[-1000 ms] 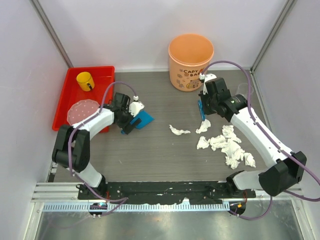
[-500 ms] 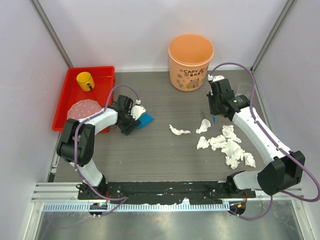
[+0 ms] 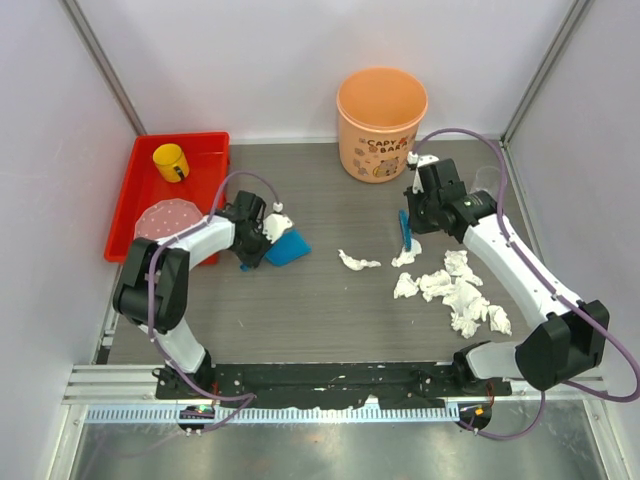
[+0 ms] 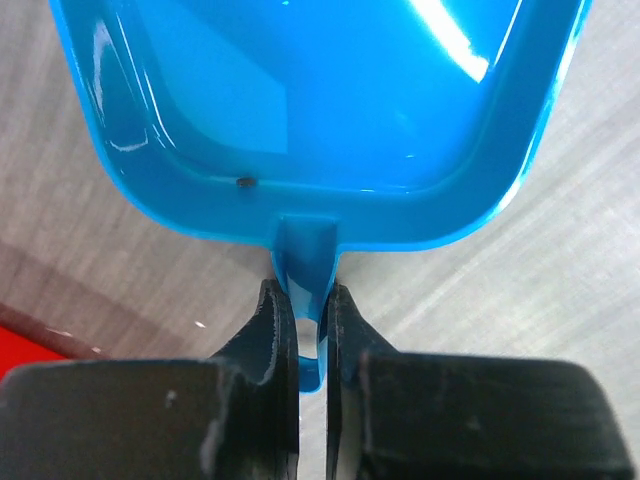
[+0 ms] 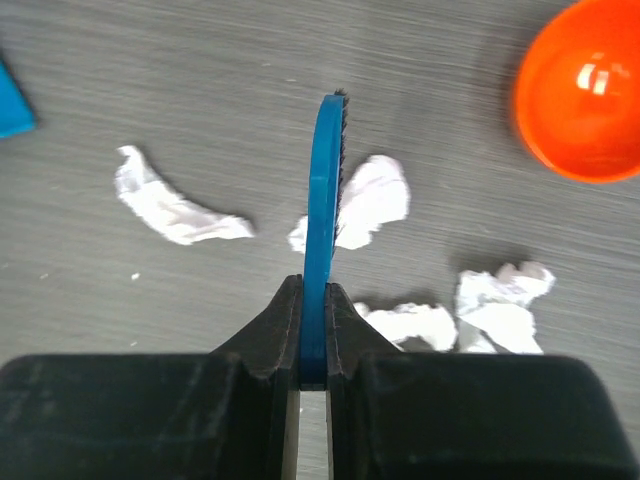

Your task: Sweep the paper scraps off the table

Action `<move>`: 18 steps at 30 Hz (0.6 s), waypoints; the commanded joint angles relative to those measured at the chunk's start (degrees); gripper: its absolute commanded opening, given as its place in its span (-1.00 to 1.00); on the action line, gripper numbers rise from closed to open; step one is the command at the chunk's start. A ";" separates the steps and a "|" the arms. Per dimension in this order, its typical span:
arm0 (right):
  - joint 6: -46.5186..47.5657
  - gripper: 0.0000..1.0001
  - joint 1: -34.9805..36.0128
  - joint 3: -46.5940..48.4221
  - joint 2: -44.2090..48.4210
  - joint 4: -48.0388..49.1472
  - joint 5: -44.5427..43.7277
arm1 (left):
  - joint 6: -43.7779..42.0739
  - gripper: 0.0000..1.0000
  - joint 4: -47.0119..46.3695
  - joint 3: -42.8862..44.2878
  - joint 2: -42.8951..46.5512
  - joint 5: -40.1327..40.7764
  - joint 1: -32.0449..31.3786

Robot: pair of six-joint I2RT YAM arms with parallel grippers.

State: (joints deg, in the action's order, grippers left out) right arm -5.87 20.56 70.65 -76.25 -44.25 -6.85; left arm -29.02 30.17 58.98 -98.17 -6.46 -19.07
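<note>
Several white paper scraps lie on the table (image 3: 320, 310): one long wad (image 3: 358, 262), one beside the brush (image 3: 407, 253) and a cluster (image 3: 458, 292) to the right. In the right wrist view they show as a long wad (image 5: 170, 210), a wad behind the brush (image 5: 372, 198) and others lower right (image 5: 500, 295). My right gripper (image 3: 412, 215) (image 5: 313, 295) is shut on a blue brush (image 3: 405, 230) (image 5: 323, 180), held on edge just left of the nearest scrap. My left gripper (image 3: 262, 250) (image 4: 312, 300) is shut on the handle of a blue dustpan (image 3: 288, 248) (image 4: 320, 120) lying flat on the table.
An orange bucket (image 3: 381, 120) (image 5: 580, 90) stands at the back, just behind the right gripper. A red tray (image 3: 140, 190) at the left holds a yellow cup (image 3: 170, 162) and a pink speckled plate (image 3: 167, 218). White walls enclose the table.
My left jaws have closed on the dustpan handle. The right arm swung the brush away to the right, then back left and down beside the scraps.
</note>
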 commanded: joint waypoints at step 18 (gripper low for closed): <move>-12.41 -0.98 9.14 -7.99 -4.96 11.46 3.85 | -5.35 -1.00 12.37 6.22 -2.45 5.93 -14.94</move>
State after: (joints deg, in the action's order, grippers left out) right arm -15.59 27.55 62.65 -79.13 -38.85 -4.67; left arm -34.54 44.93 61.67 -98.56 -4.78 -32.08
